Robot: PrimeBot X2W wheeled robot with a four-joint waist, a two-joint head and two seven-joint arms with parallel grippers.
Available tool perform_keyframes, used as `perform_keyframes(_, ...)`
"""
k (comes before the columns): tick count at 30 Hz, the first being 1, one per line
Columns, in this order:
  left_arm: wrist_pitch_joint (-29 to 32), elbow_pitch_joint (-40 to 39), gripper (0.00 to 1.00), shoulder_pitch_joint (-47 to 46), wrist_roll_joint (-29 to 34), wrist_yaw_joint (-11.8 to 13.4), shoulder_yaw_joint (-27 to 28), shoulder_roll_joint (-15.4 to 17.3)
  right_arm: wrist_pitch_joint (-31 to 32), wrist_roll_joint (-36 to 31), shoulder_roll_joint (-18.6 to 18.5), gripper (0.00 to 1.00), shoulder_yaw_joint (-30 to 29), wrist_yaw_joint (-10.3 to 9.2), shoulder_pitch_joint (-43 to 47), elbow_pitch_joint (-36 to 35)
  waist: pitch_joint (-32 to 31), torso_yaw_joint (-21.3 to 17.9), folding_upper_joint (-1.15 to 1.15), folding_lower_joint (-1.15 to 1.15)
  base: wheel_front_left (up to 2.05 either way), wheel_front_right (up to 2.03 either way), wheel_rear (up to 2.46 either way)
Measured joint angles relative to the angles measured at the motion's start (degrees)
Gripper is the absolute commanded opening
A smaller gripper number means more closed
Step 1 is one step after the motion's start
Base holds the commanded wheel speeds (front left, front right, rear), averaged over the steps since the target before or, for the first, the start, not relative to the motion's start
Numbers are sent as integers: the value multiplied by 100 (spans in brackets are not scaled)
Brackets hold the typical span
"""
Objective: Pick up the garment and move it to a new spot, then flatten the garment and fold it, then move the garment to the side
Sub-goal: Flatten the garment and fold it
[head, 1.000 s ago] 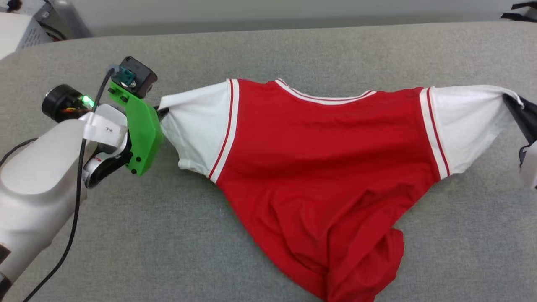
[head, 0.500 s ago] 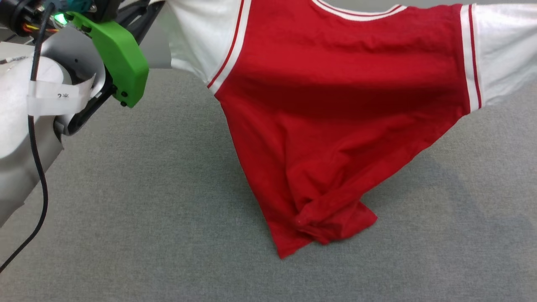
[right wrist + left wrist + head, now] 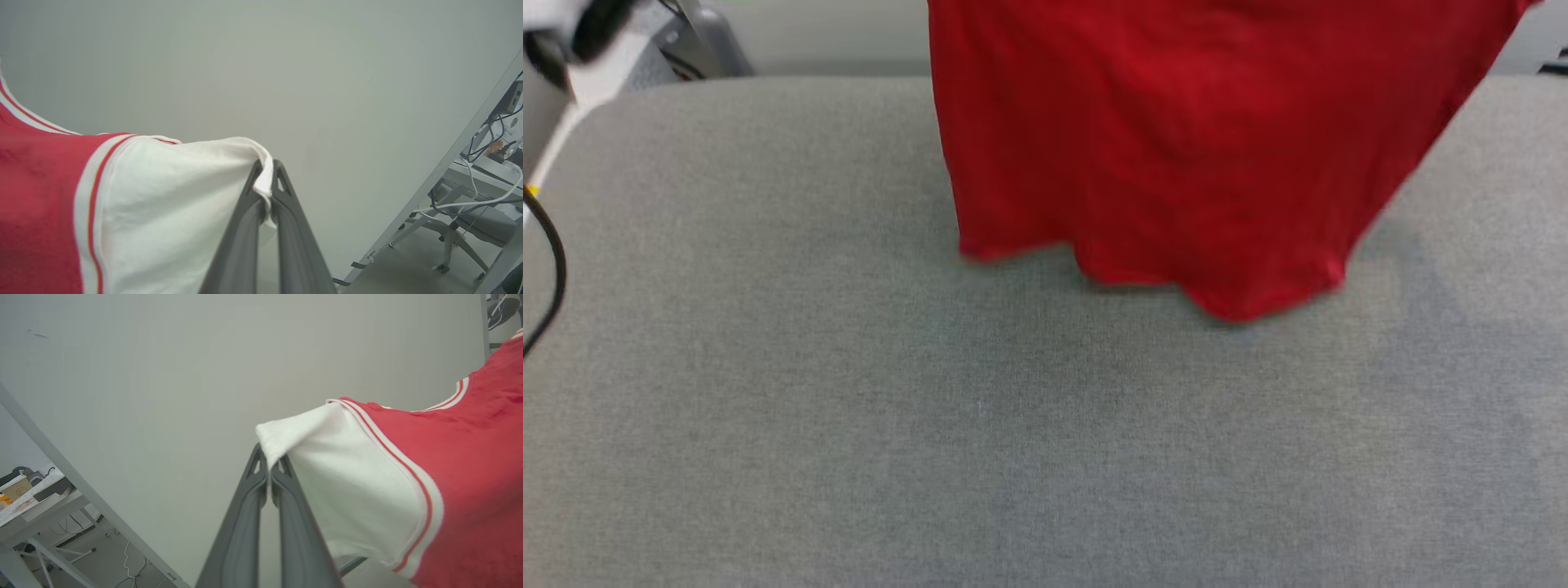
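Over the bench (image 3: pixel 849 425), in the head view, the garment (image 3: pixel 1160 155) hangs in the air as a red sheet that drops in from the top edge. Its lower hem (image 3: pixel 1225 302) is blurred and sits low, close above the grey cloth surface. I cannot tell whether it brushes the surface or clears it.

Along the left wrist view, the two dark fingers (image 3: pixel 245 522) rise pressed together. The left jaws are clamped on the outer edge of one white sleeve (image 3: pixel 347 490). From that pinch the striped trim and the red body run away to this view's right.

Along the right wrist view I get the mirror of it. The fingers (image 3: pixel 300 241) meet at their tips, and the right jaws are pinched on the cuff of the other sleeve (image 3: pixel 171 204). The red body leads off to this view's left.

So the garment's long axis runs sleeve to sleeve, straight between my two grips, and the body hangs below that line. Neither arm is nearer, since each holds one end. My judgement is that I am mid-carry to the new spot. When I lower the garment, the hem will meet the bench first, so both arms must travel level and together to keep the span taut.
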Motion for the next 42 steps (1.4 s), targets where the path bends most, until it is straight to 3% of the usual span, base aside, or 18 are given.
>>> perform_keyframes(12, -677, 1183, 0, -1924, 476, 1, 426, -572, -337, -504, 198, 0, 257, 0, -2694, 1189, 1263, -39, 0, 1, 0, 0, 0)
perform_keyframes(21, -1289, 2125, 0, -2402, 561, -159, 513, -831, -857, -677, 622, 0, 613, 0, -3660, 2128, 2009, -61, 0, 2, 0, 0, 0)
perform_keyframes(31, -1747, 2676, 0, -1768, 448, -360, 416, -980, -1511, -212, 889, 0, 1244, 0, -3318, 2841, 2102, -44, 0, 1, 0, 0, 0)
perform_keyframes(42, -1872, 2153, 0, 689, 221, -333, 672, -848, -2007, 623, 985, 0, 2281, 0, -1467, 2829, 1393, -99, 0, 0, 0, 0, 0)
